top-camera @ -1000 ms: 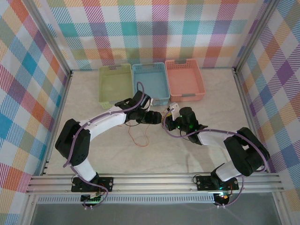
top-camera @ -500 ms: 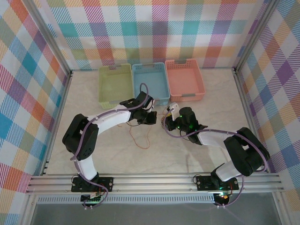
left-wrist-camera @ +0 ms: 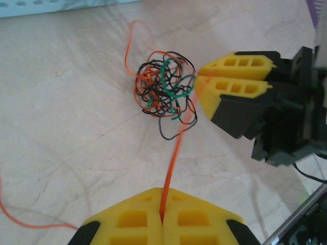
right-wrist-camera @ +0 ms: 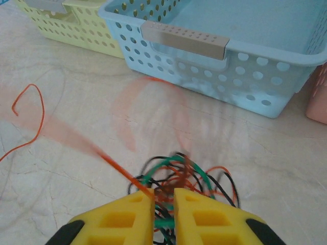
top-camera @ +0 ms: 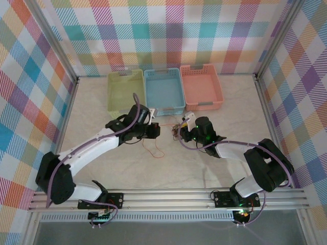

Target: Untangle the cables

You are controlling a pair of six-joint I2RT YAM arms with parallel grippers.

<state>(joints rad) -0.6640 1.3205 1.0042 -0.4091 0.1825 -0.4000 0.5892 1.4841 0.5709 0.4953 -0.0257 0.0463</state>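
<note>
**Red-orange wire pinched at the left, knot at the right**

Red-orange is the strand that matters. In the left wrist view the left hand has its yellow fingers pressed together on this wire, which runs straight up from between them. A slack tail of the same colour curls across the worktop below the left hand in the top view.

Further right the wire runs into the tangle, a small ball of red-orange, black and green cables lying on the worktop in front of the blue basket.

Rightmost, the right hand has its fingertips against the tangle's right edge. Its own camera shows a narrow slit between the fingers, with strands of the tangle crossing that slit. I cannot tell whether it pinches them or only stands around them.

So the wire's long axis points from the left hand toward the knot and the right hand. The left hand has the grip for drawing it out leftward, along that line. My guess is that this works only if the right hand anchors the ball; otherwise the whole knot may drag along.
</note>
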